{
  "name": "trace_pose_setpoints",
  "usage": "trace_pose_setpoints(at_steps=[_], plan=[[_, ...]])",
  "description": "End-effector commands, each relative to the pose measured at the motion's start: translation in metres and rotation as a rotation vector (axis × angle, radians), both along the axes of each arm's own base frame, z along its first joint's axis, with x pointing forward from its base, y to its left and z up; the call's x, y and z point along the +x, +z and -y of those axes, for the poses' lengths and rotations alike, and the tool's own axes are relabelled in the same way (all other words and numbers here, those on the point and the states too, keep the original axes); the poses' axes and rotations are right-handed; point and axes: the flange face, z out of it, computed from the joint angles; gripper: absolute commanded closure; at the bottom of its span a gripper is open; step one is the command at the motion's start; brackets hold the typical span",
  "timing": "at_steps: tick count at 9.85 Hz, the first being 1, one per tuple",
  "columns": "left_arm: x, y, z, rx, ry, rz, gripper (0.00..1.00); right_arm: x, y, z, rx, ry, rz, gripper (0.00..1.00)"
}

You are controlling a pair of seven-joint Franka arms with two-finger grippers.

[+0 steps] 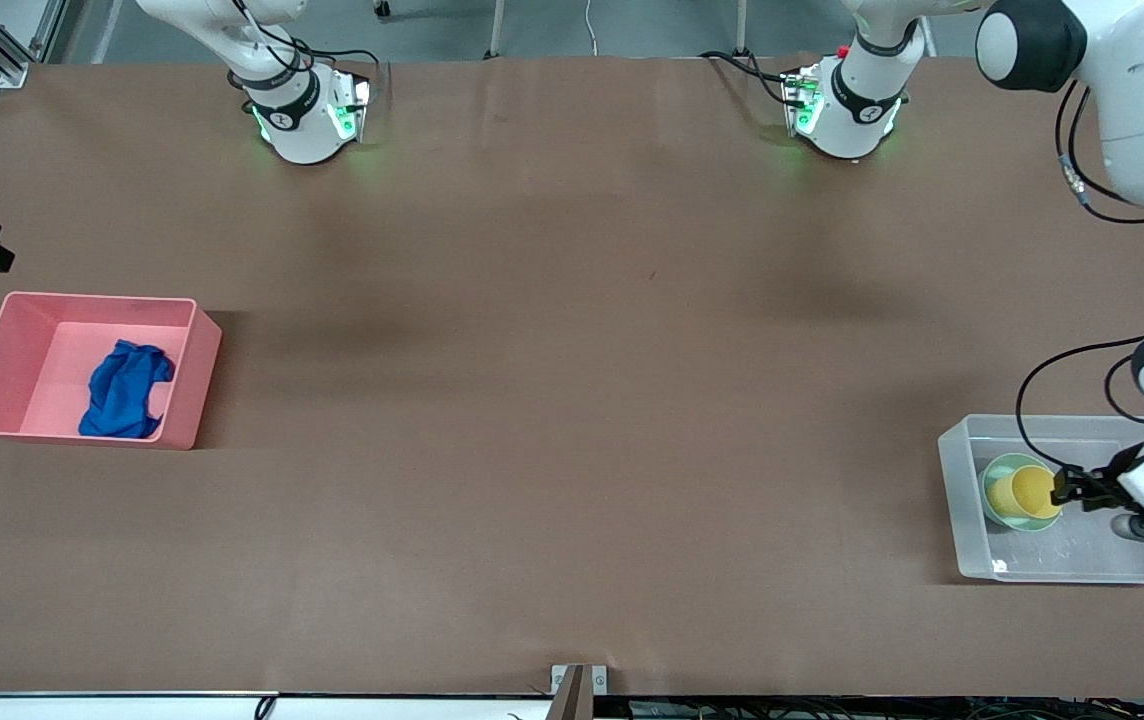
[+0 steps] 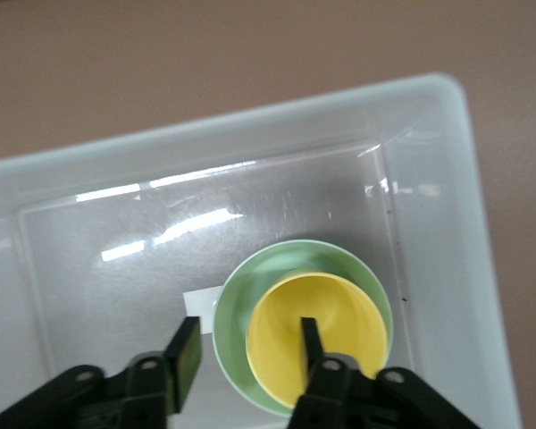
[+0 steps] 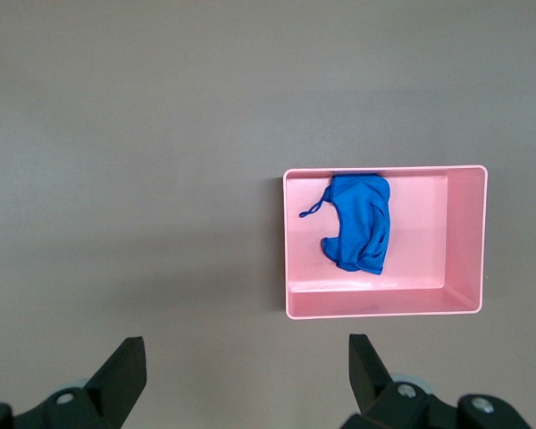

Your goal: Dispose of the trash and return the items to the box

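Note:
The yellow cup (image 1: 1030, 490) stands nested in the mint-green bowl (image 1: 995, 480), inside the clear box (image 1: 962, 500) at the left arm's end of the table. My left gripper (image 1: 1067, 487) is above the cup and open. In the left wrist view one finger (image 2: 311, 344) is over the cup (image 2: 339, 326); the other (image 2: 184, 359) is outside the bowl (image 2: 237, 313) with a gap. The blue trash wad (image 1: 122, 392) lies in the pink bin (image 1: 2, 350). My right gripper (image 3: 246, 366) is open and empty, high over bare table, partly in the front view at its left edge.
The pink bin (image 3: 384, 304) with the blue wad (image 3: 362, 219) sits at the right arm's end of the table. The box's white label (image 2: 199, 302) shows beside the bowl. The left arm's large elbow (image 1: 1132, 90) hangs over the table's corner.

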Motion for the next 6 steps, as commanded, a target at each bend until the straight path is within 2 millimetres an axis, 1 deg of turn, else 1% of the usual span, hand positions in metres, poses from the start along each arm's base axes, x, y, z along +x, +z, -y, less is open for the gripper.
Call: trace_pose_setpoints(at_steps=[1,2,3,4,6], plan=[[-0.017,0.055,0.017,-0.060,0.017,-0.038,0.00,-0.005,0.005,-0.002,-0.004,0.006,0.007,0.00],[-0.030,0.081,0.033,-0.102,0.049,-0.082,0.00,-0.005,0.004,-0.001,-0.002,0.005,0.005,0.00],[-0.048,0.111,0.055,-0.082,0.037,-0.096,0.00,-0.005,0.005,-0.001,-0.002,0.005,0.010,0.00],[-0.069,0.134,0.090,-0.030,0.035,-0.106,0.00,-0.005,0.004,-0.001,-0.002,0.005,0.008,0.00],[-0.101,0.179,0.157,0.035,0.092,-0.069,0.00,-0.005,0.004,-0.001,-0.002,0.005,0.007,0.00]])
